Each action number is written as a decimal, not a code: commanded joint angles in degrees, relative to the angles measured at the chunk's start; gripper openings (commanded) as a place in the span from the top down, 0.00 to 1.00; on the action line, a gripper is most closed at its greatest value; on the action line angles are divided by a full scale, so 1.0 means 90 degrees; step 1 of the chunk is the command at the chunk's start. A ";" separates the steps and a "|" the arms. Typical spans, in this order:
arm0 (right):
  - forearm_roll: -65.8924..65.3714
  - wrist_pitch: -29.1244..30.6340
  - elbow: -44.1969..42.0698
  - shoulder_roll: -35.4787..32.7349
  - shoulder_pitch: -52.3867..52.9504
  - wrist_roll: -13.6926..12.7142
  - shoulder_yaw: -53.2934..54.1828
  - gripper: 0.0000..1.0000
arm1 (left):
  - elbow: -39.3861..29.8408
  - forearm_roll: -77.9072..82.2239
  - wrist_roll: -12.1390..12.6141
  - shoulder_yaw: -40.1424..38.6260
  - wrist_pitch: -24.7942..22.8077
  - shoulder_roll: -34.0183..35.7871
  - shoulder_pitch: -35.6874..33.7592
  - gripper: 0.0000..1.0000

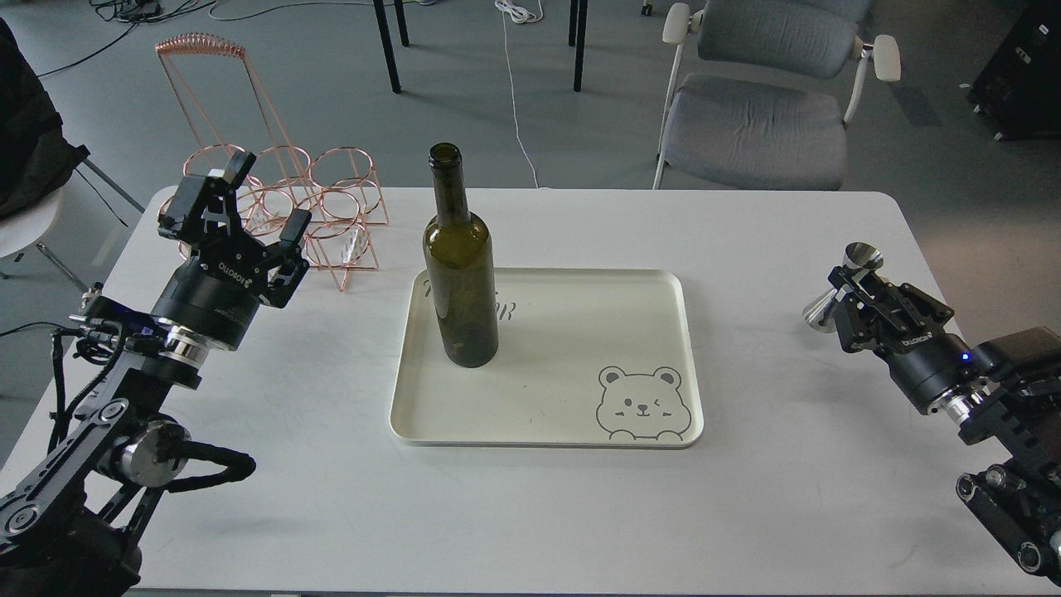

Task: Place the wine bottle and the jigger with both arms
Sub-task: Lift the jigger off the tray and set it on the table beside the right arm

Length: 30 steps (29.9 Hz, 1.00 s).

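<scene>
The dark olive-green wine bottle [458,269] stands upright on the left part of the cream tray [572,414]. The silver jigger [841,286] is tilted and held above the white table, right of the tray. My right gripper [847,292] is shut on the jigger's waist. My left gripper [249,203] is open and empty over the table's left side, in front of the copper wire rack, well left of the bottle.
A copper wire bottle rack [286,203] stands at the table's back left. The tray has a bear drawing [640,404] at its front right. A grey chair [758,108] stands behind the table. The white table [530,514] extends in front of the tray.
</scene>
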 commanded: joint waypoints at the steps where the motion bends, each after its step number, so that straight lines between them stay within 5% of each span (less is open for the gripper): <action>1: 0.0351 0.0000 -0.0098 -0.0001 -0.0015 0.0000 -0.0334 0.78 | 0.0000 0.0000 0.0000 -0.0001 0.0007 0.0010 -0.0001 0.02; 12: 0.0391 0.0000 -0.0089 0.0029 -0.0015 0.0000 -0.0579 0.75 | -0.0166 0.0000 0.0010 -0.0001 0.0017 0.0029 0.0009 0.02; 15: 0.0391 0.0000 -0.0089 0.0029 -0.0015 0.0000 -0.0579 0.68 | -0.0166 0.0000 0.0000 -0.0001 0.0007 0.0029 0.0009 0.02; 20: 0.0391 0.0000 -0.0069 0.0000 -0.0015 0.0000 -0.0569 0.49 | -0.0166 0.0000 0.0010 -0.0001 0.0007 0.0019 0.0009 0.02; 24: 0.0391 0.0000 -0.0030 -0.0059 -0.0025 0.0000 -0.0560 0.12 | -0.0165 0.0000 0.0010 -0.0001 0.0017 0.0010 0.0009 0.02; 30: 0.0400 0.0000 0.0233 -0.0556 -0.0209 0.0000 -0.0569 0.05 | -0.0166 0.0000 0.0010 -0.0001 0.0017 0.0010 0.0009 0.02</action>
